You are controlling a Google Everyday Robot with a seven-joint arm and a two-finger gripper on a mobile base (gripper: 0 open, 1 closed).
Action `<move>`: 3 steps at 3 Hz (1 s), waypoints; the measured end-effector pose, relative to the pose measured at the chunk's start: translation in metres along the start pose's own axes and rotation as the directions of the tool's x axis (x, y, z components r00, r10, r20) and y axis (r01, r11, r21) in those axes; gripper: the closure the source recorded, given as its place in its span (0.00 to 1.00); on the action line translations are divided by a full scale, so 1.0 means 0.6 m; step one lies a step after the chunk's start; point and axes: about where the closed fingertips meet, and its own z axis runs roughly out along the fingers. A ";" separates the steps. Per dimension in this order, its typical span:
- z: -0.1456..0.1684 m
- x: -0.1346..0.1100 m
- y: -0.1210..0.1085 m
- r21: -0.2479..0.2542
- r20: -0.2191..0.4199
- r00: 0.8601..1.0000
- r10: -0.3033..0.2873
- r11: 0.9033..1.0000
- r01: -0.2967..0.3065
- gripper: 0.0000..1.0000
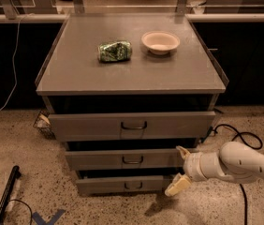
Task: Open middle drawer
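The middle drawer [104, 159] is the second of three grey drawers in the cabinet, with a small metal loop handle [132, 161] at its centre. Its front stands a little behind the top drawer's front [90, 125] and ahead of the bottom drawer [104, 185]. My gripper [179, 171] comes in from the right on a white arm [244, 163]. It is open, one fingertip [182, 151] near the middle drawer's right end and the other [174, 188] by the bottom drawer's right end. It is right of the handle and holds nothing.
On the cabinet top [76, 74] lie a green can on its side and a white bowl [160, 41]. A black cable [235, 135] runs on the floor at the right. A black pole [5, 196] lies at the lower left.
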 end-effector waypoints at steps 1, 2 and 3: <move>0.027 0.005 -0.005 0.000 -0.003 1.000 0.006 1.000 -0.006 0.00; 0.072 0.019 -0.011 -0.021 -0.002 1.000 0.026 0.999 -0.026 0.00; 0.126 0.037 -0.026 -0.019 -0.003 0.999 0.039 0.999 -0.040 0.00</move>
